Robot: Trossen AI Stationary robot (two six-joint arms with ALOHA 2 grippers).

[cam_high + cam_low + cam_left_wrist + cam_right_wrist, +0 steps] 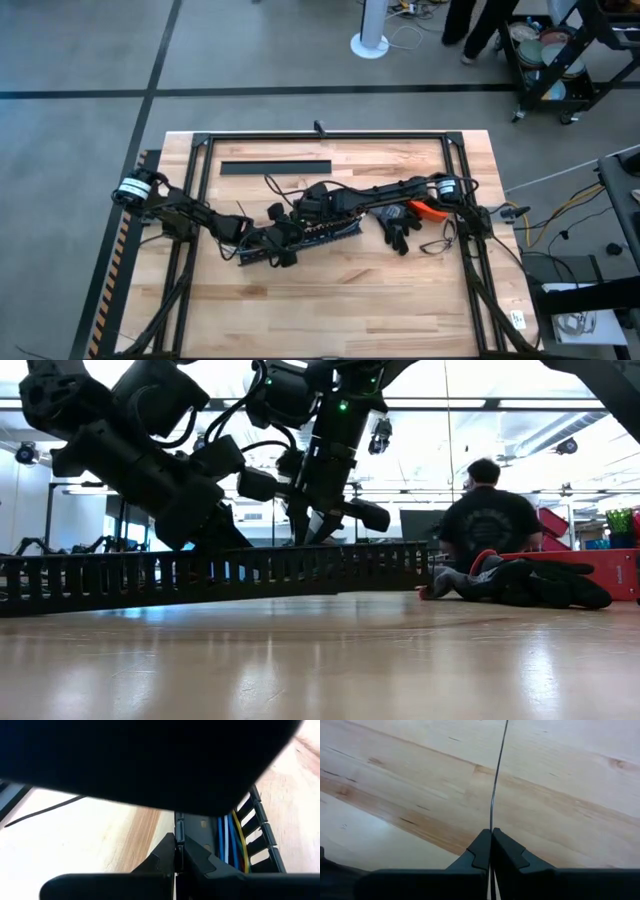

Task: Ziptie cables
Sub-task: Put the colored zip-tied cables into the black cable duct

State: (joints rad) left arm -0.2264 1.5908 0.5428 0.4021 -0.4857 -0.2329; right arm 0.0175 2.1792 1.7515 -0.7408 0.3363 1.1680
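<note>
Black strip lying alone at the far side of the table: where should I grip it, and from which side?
Pinch the black strip near its middle, from straight above, fingers across its narrow width: it lies long, straight and clear of the clutter, so it should stay balanced. First free an arm: left gripper is shut on the duct, right gripper on a ziptie.

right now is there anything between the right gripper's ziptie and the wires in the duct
The right gripper is shut on a thin ziptie over bare table; nothing shows in front of it there. The wires lie inside the black duct, so its comb-toothed wall looks like the likely obstacle. The left gripper pinches the duct's side wall.
</note>
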